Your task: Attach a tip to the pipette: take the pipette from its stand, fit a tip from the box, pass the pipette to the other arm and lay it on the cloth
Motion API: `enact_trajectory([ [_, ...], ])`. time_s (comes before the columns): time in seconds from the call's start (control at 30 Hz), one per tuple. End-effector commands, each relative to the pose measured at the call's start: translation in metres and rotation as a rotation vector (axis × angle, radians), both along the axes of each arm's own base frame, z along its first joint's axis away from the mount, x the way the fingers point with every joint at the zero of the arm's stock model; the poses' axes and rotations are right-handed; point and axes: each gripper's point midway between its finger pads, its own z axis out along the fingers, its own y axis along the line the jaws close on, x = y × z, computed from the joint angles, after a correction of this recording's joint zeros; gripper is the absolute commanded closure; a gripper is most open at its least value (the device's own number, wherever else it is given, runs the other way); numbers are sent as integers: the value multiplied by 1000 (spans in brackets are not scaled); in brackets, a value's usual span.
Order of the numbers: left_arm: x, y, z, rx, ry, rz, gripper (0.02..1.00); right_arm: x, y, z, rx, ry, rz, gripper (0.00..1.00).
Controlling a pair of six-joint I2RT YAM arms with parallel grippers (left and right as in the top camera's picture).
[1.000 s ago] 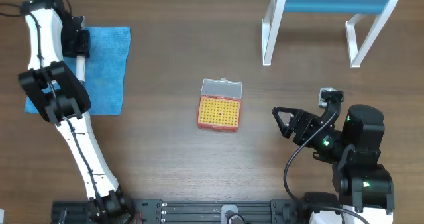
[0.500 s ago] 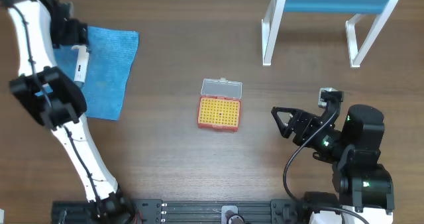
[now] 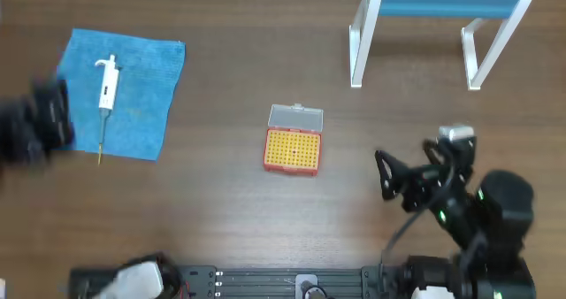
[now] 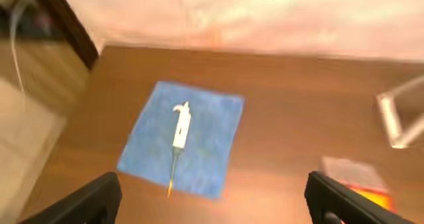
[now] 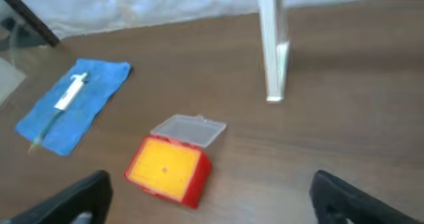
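Observation:
The white pipette lies on the blue cloth at the far left of the table, its yellow tip pointing toward the front edge. In the left wrist view the pipette rests on the cloth, some way beyond my left gripper, which is open and empty. The left arm is a dark blur at the left edge. My right gripper stands open and empty at the right, apart from the tip box.
The red tip box with its clear lid folded back sits mid-table. A white and blue pipette stand stands at the back right; one of its legs rises beyond the right gripper.
The left gripper let go of the pipette, which now lies on the cloth. The left arm swung away to the left edge. The right arm shifted slightly right and toward the front.

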Motion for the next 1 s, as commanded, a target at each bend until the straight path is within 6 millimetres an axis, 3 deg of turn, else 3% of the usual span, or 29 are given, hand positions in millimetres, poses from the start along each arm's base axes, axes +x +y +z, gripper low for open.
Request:
enact_trajectory([
  [0.03, -62, -41, -51, -141, 47, -55, 121, -48, -28, 44, -213, -215, -137, 25],
  [0.17, -94, -86, -108, -325, 113, -188, 121, -92, -22, 35, -211, -270, -134, 25],
  [0.27, -107, -90, -147, -352, 174, -180, 123, -114, -21, 36, -213, -312, -139, 25],
  [0.4, -109, -91, -177, -386, 252, -168, 121, -117, -21, 21, -211, -237, -133, 25],
  [0.5, -109, -90, -182, -387, 266, -161, 121, -121, -20, 7, -209, -173, -127, 25],
  [0.87, -112, -95, -181, -378, 272, -213, 121, -121, -20, 7, -209, -174, -127, 25],
  [0.9, -116, -97, -182, -354, 274, -252, 123, -121, -20, 7, -209, -174, -127, 25],
  [0.93, -113, -78, -180, -213, 233, -230, 121, -121, -20, 7, -209, -174, -127, 25],
  [1.0, -107, -81, -162, -167, 104, -291, 121, -121, -20, 7, -209, -174, -127, 25],
])
